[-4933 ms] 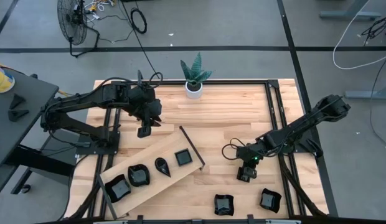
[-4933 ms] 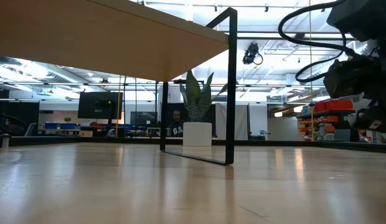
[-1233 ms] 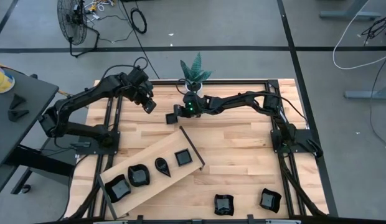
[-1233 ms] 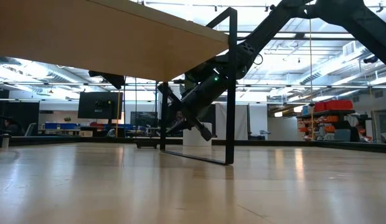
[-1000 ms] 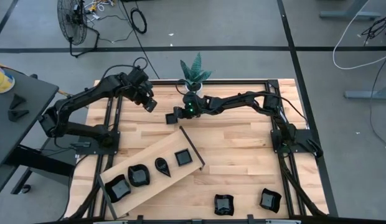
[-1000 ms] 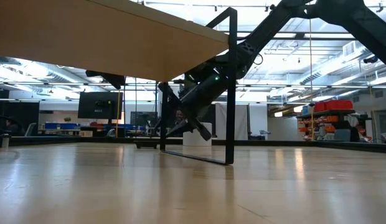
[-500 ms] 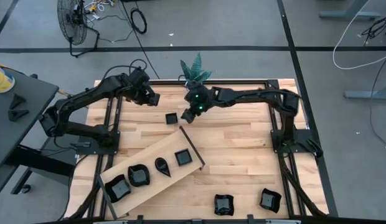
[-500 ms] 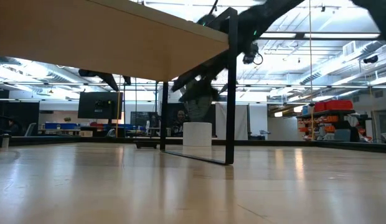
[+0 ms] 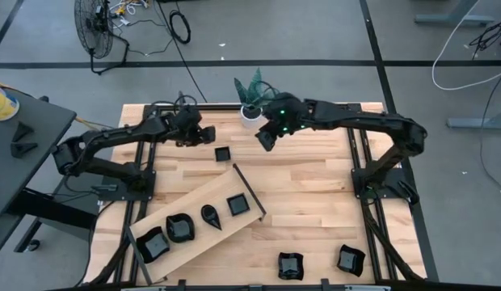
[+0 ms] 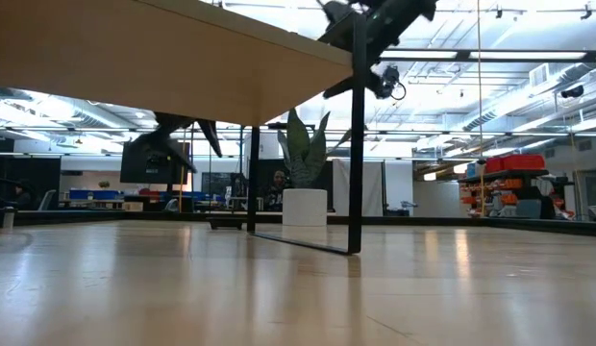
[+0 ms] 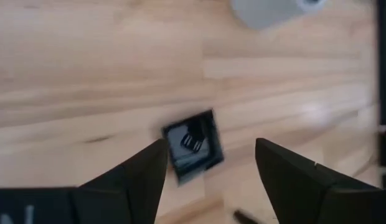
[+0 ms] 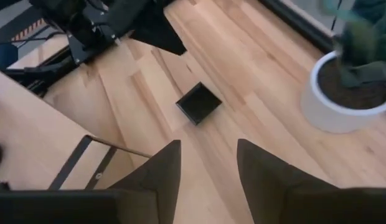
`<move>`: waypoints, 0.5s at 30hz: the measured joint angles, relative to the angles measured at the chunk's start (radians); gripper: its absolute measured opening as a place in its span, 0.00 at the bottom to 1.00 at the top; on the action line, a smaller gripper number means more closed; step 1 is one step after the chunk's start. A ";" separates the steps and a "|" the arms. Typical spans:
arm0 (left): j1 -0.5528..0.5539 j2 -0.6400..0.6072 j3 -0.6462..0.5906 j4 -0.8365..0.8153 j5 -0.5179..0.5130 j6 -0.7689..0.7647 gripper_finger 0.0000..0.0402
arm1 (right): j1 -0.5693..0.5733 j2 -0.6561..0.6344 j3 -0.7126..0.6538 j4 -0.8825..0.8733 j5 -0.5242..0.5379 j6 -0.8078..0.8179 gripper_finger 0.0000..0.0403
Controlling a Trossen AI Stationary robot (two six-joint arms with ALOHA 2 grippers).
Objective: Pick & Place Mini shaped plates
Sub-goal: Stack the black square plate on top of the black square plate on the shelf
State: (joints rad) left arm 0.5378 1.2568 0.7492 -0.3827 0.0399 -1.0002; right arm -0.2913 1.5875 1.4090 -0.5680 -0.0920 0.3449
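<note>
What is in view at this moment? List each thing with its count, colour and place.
Mini plates on board: four, black, in a row along it.
Loose square plate: one, black, on the table between both grippers.
Front plates: two, black, near the table's front edge.
Wooden board: one, light, lying diagonally front-left.
Potted plant: one, white pot, back edge.
Fan: one, black, on the floor behind.
Left gripper: open, beside the loose plate.
Right gripper: open, raised near the pot.

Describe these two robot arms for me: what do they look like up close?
Both are dark, nearly black, jointed arms. The right arm shows a small green light near its wrist, and thin black cables loop along the left arm. Each ends in two flat, dark, tapering fingers.
</note>
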 joint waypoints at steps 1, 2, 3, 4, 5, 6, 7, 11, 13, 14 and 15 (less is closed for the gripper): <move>-0.003 0.000 -0.010 0.024 -0.010 -0.012 0.61 | 0.000 -0.013 0.000 -0.005 0.006 -0.004 0.40; -0.004 0.002 -0.018 0.036 -0.019 -0.019 0.61 | 0.000 -0.026 0.000 -0.008 0.006 -0.006 0.40; -0.006 0.009 -0.021 0.040 -0.026 -0.024 0.61 | 0.000 -0.037 0.000 -0.019 0.008 -0.010 0.40; -0.009 0.019 -0.024 0.041 -0.027 -0.028 0.60 | 0.000 -0.047 0.000 -0.028 0.015 -0.013 0.40; -0.009 0.026 -0.025 0.037 -0.028 -0.028 0.60 | 0.000 -0.056 0.000 -0.031 0.024 -0.014 0.40; -0.010 0.036 -0.025 0.041 -0.028 -0.029 0.60 | 0.000 -0.062 0.000 -0.037 0.036 -0.014 0.40; -0.013 0.053 -0.024 0.052 -0.027 -0.031 0.59 | 0.000 -0.066 0.000 -0.045 0.044 -0.014 0.40; -0.036 0.127 -0.025 0.090 -0.026 -0.045 0.59 | 0.000 -0.068 0.000 -0.053 0.058 -0.014 0.40; -0.051 0.164 -0.025 0.109 -0.026 -0.059 0.59 | 0.000 -0.068 0.000 -0.053 0.058 -0.013 0.40; -0.060 0.184 -0.025 0.124 -0.028 -0.066 0.59 | 0.000 -0.068 0.000 -0.054 0.058 -0.010 0.40; -0.067 0.203 -0.024 0.130 -0.028 -0.073 0.59 | 0.000 -0.068 0.000 -0.054 0.058 -0.009 0.40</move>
State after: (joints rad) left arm 0.4710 1.4599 0.7250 -0.2527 0.0120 -1.0728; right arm -0.2909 1.5192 1.4094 -0.6224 -0.0341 0.3358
